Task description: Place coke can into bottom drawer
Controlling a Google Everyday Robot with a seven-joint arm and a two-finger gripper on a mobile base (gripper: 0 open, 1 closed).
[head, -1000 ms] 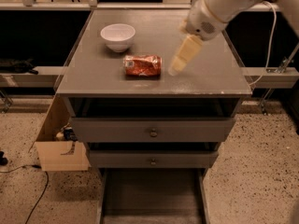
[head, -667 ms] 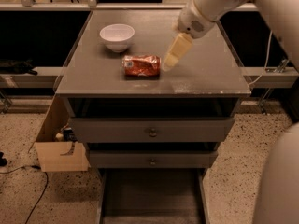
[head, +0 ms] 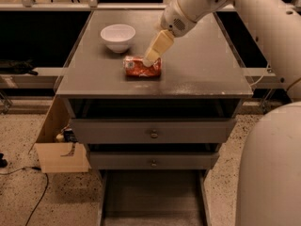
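Approach is nearly completed: against the earlier views, the gripper (head: 151,59) is found shifted leftward and lowered, so that its tip is now held above the right half of the coke can (head: 137,68). The can is left lying on its side where it was, directly beneath and slightly left of the gripper. Whether the gripper is spread or closed cannot be told, so no grasp can be confirmed, and the pick is judged to be still short of contact. The white bowl (head: 117,36) is unmoved, beyond and to the left of the gripper, near the can but apart from it. The front edge of the cabinet top (head: 202,74) is met just nearer than the gripper, with bare surface to its right. The bottom drawer (head: 153,197) is seen pulled out far below the gripper, under the fronts of two upper drawers (head: 153,132), so a lift and an outward carry over that edge are judged necessary before any descent.
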